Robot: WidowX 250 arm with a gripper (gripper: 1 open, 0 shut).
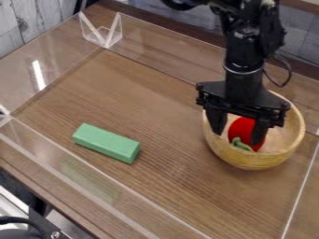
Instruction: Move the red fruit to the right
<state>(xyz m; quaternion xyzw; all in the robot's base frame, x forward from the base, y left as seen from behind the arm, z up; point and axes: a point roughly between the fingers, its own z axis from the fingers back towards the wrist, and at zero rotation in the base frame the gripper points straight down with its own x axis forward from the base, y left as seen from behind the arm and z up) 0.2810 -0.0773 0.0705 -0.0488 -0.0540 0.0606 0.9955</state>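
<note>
The red fruit point(248, 132) shows as a small red shape with a bit of green beside it, inside the wooden bowl point(256, 155) at the right of the table. My gripper point(243, 125) hangs straight down over the bowl from the black arm. Its two dark fingers stand on either side of the red fruit. The fingers hide only the edges of the fruit, and the frame does not show whether they press on it or whether it rests on the bowl's floor.
A flat green rectangular block point(104, 143) lies on the wooden table at the left of centre. Clear plastic walls point(50, 65) ring the work area, with a clear stand point(100, 31) at the back left. The bowl sits close to the right wall.
</note>
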